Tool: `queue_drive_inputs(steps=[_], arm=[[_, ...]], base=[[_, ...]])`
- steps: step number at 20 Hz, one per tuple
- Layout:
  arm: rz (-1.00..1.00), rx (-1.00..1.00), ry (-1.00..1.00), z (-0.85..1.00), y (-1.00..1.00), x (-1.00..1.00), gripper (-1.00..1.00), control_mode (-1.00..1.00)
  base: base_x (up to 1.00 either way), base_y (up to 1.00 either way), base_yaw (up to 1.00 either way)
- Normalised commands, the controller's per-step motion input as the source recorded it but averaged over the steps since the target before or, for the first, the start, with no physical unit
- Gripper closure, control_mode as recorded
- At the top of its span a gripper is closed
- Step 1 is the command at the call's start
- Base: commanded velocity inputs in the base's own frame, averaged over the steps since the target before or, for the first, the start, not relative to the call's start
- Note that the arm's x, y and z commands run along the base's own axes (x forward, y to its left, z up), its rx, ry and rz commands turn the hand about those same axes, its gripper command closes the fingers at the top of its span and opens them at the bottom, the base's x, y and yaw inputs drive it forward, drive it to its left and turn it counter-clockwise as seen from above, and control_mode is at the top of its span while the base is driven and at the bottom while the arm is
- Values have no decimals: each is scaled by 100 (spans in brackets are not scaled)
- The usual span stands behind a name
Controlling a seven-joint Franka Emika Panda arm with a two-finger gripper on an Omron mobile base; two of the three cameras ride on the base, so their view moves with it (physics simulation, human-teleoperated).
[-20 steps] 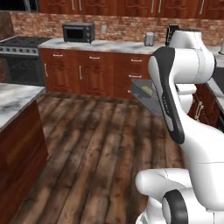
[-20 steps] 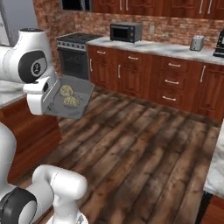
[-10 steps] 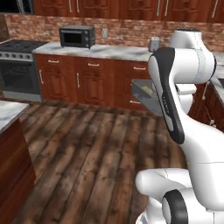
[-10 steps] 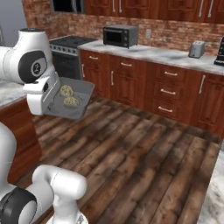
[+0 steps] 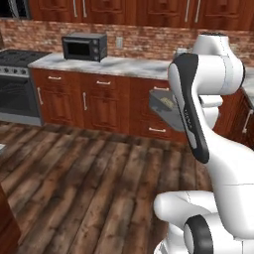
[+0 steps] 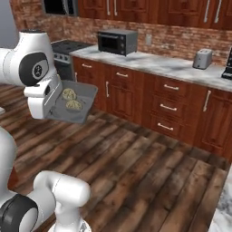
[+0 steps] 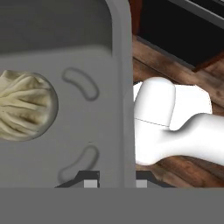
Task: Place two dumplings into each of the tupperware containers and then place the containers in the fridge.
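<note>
A white robot arm holds a shallow grey tupperware container point(image 6: 72, 102) in the air above a dark wooden kitchen floor point(image 6: 149, 172), in front of red-brown lower cabinets point(image 6: 172, 108). In the right base view two tan dumplings point(image 6: 69, 94) lie inside the tray, one just beside the other; the arm's white hand covers the tray's near edge. In the left base view the arm hides most of the container point(image 5: 163, 106), leaving one corner and a dumpling edge visible. In the hand view the gripper point(image 7: 116, 183) has its jaws clamped together on the tray's wall, with the fingertips mostly cut off at the bottom edge; one wrinkled dumpling point(image 7: 24, 105) is cropped at the left. A microwave point(image 6: 118, 41) and a toaster point(image 6: 202, 59) stand on the marble counter point(image 6: 167, 65) behind.
</note>
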Motion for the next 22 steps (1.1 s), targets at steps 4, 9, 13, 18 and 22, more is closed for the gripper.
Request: queue_drive_inputs(steps=[4, 9, 13, 18, 22], arm=[[0, 0, 0, 0, 0, 0, 100, 100], [0, 0, 0, 0, 0, 0, 100, 100], [0, 0, 0, 0, 0, 0, 100, 100], [0, 0, 0, 0, 0, 0, 100, 100], [0, 0, 0, 0, 0, 0, 100, 100]], base=[[100, -50, 10], [100, -58, 19], [100, -32, 39], [100, -14, 50], [100, -17, 50]])
